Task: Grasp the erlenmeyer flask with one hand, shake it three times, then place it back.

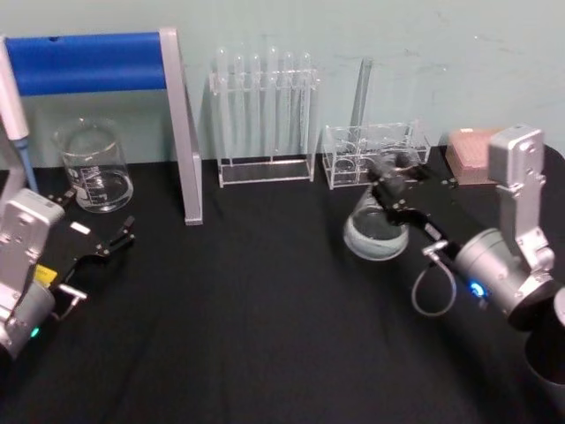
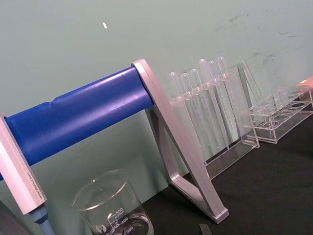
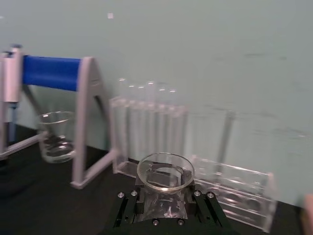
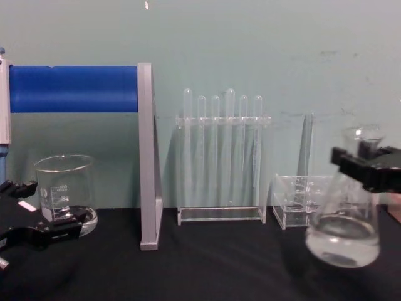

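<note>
the right gripper (image 1: 388,187) sits right of centre in the head view, its black jaws closed on the neck of the erlenmeyer flask (image 1: 375,234). in the right wrist view the flared rim stands just above the two jaws, one pressed to each side of the neck. the flask is tilted: in the chest view, at the lower right of the frame, its neck leans toward the right edge and its wide base toward the left. a shallow layer of clear liquid lies in the base. whether the base touches the black table (image 1: 265,309) cannot be told. the flask is in front of a low clear rack (image 1: 375,152) that holds one tall tube, and a pinkish box (image 1: 472,152) is at the right edge behind the arm.

the left gripper (image 1: 88,221) rests low at the left edge of the head view with its fingers spread wide and nothing between them. a glass beaker (image 1: 93,165) is just behind it, apart from the fingers, with a little liquid at its bottom.

a stand with a blue bar (image 1: 88,62) and a grey leg fills the upper left, and a pipette (image 1: 13,115) hangs at its left end. a clear rack of upright test tubes (image 1: 263,119) stands at the top centre, between the stand's leg and the low rack.
</note>
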